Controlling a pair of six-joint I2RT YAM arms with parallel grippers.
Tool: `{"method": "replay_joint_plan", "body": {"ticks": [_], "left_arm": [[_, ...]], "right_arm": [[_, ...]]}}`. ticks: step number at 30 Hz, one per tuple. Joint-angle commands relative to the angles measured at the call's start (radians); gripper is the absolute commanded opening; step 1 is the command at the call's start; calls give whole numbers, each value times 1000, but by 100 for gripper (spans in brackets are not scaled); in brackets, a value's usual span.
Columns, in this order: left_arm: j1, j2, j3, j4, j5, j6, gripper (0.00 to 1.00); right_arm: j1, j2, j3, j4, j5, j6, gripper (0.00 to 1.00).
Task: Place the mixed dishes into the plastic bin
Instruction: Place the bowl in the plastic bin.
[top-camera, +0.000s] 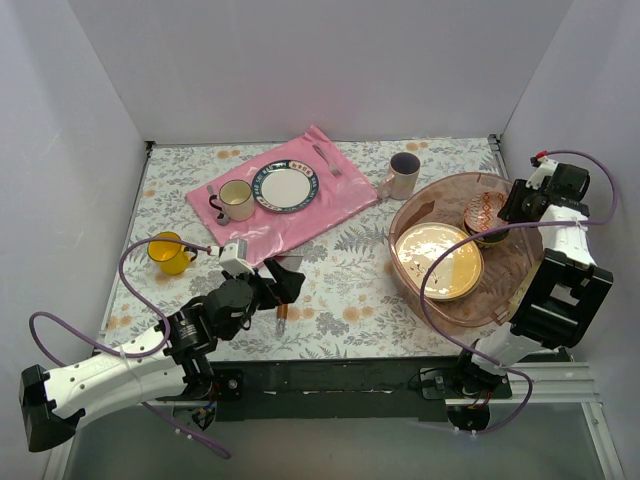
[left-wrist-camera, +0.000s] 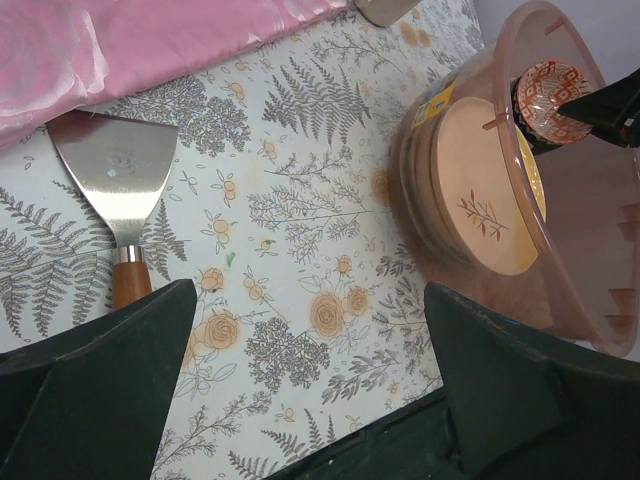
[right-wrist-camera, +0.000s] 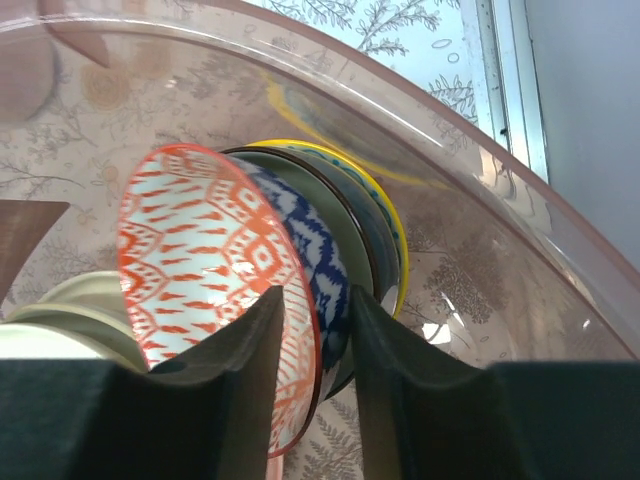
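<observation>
The plastic bin (top-camera: 402, 215) stands at the right and holds a stack of cream plates (top-camera: 438, 262). My right gripper (top-camera: 505, 213) is inside the bin, opening at the rim of a small red-patterned bowl (right-wrist-camera: 200, 260), one finger (right-wrist-camera: 240, 390) inside and the other outside. That bowl sits nested in other bowls; the stack also shows in the top view (top-camera: 485, 215). A yellow mug (top-camera: 168, 252) stands at the left. A pinkish mug with a purple inside (top-camera: 403, 175) stands next to the bin. My left gripper (top-camera: 285, 285) is open and empty above the tablecloth, which also shows in its wrist view (left-wrist-camera: 310, 400).
A pink mat (top-camera: 300, 215) at the back carries a cream mug (top-camera: 235, 199), a blue-rimmed white plate (top-camera: 285, 186) and a fork (top-camera: 327, 160). A wooden-handled spatula (left-wrist-camera: 120, 170) lies just in front of my left gripper. White walls close in three sides.
</observation>
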Motion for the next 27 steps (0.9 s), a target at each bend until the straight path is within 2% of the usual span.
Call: {"method": "replay_joint_plan", "body": {"ticks": [1,5,12,22,25,27], "left_arm": [[6,-17,10,-16,-2,1,98],[6,-14,13,-16,-2,3,98],[6,-3,24,-16,-2,9,98],[6,6,41,-21,-5,18,98],[6,6,41,-22,-5,21,98],[8,8,42,-24,-6,20,98]], "right_arm": [[4,-81,38,31,-12,-20,46],[4,-118,40,31,-26,-35,60],[10,-173,49,22,-67,-61,73],[56,-216,100,-41,-160,-115,74],[80,-236,113,-68,-246,-165,77],[108,-250,115,-73,-268,-179,82]]}}
